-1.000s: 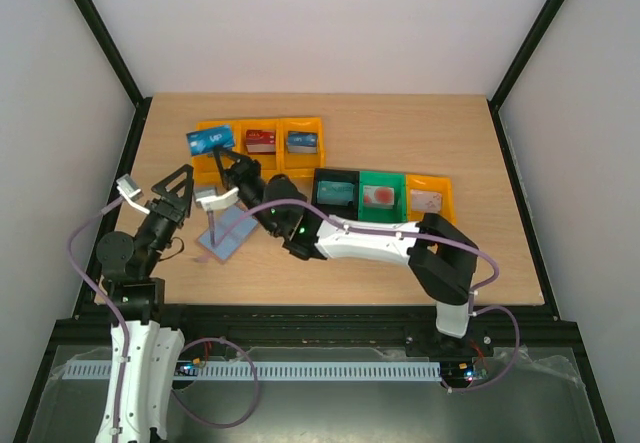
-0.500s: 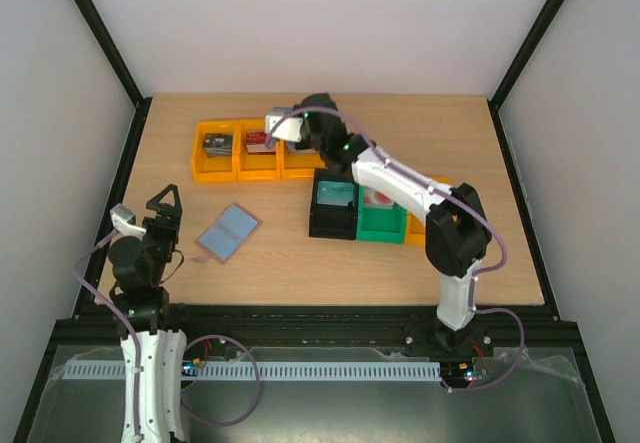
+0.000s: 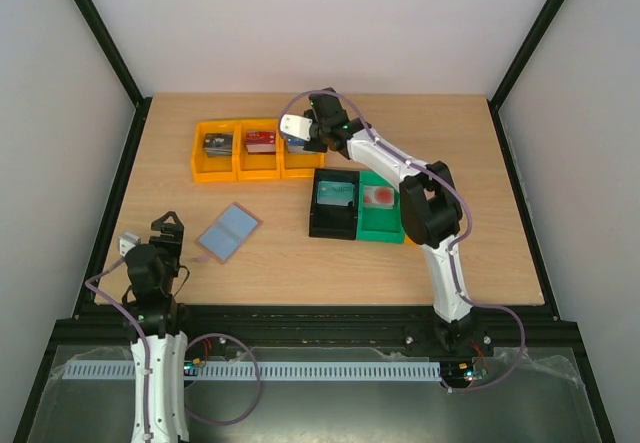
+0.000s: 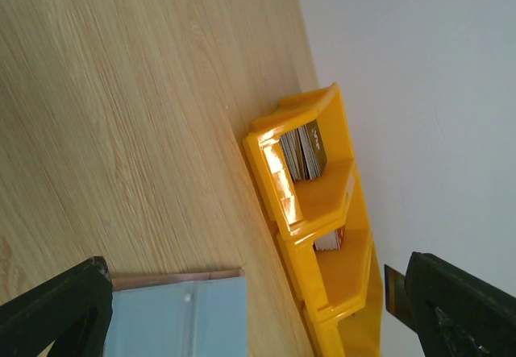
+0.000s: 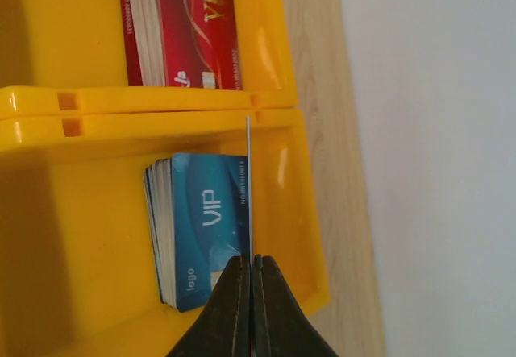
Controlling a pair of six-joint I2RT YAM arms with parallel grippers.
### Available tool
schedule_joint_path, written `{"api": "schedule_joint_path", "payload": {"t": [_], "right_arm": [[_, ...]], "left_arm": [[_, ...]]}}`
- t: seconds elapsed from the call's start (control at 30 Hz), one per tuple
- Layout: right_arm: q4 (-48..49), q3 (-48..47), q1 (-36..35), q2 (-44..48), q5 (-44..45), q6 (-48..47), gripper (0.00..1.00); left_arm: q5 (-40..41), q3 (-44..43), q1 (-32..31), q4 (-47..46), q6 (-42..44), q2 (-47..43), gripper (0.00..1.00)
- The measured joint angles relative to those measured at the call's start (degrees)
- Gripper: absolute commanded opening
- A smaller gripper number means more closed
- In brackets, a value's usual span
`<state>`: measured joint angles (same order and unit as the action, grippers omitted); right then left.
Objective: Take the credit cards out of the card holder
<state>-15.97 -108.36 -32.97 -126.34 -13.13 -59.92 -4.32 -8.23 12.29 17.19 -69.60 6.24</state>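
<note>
**A:** Materials first: what does the card holder (image 3: pixel 228 231) look like?

**B:** It is a flat fold-over that looks soft, lying open on the pale wood-grain tabletop (image 3: pixel 300 268), near and left of centre. The inside is smooth pale blue with a pinkish-brown edge. There is one of them. I cannot tell whether a card is in it.

**A:** And the hands?

**B:** Two. The left hand (image 3: pixel 165 229) is at the near left, black fingers spread wide and gripping nothing. The holder lies just to its right. The right hand (image 5: pixel 250 262) is at the far side over the yellow bins (image 5: pixel 161 103), fingers pinched on one thin, rigid card (image 5: pixel 249 188). The card shows edge-on, so its colour is unclear.

**A:** Bins?

**B:** Glossy hard plastic. Three yellow compartments stand in a row, each with one stack of cards. A dark stack (image 3: pixel 218 144) is on the left, a red stack (image 5: pixel 181 26) in the middle and a blue stack (image 5: pixel 201 228) on the right, beneath the held card. Nearer and to the right stand one black bin (image 3: pixel 333 228) and one green bin (image 3: pixel 380 233), touching side by side.
</note>
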Motion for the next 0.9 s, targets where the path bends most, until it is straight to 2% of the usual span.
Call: {"api": "schedule_joint_path", "payload": {"t": [0.27,0.57,0.9], "right_arm": [[0.87,-0.79,-0.07,-3.91,4.87,-0.26,0.02],[6.86,-0.79,-0.94,-6.03,10.38,-2.51,0.02],[9.07,0.17,-2.19,-8.39,13.60,-5.64,0.03]], "left_arm": [[2.03,0.48,0.00,0.44,0.17,-1.20,0.99],[2.49,0.85,0.00,0.66,0.15,-1.29,0.99],[2.78,0.94,0.00,0.79,0.11,-1.25,0.99]]}}
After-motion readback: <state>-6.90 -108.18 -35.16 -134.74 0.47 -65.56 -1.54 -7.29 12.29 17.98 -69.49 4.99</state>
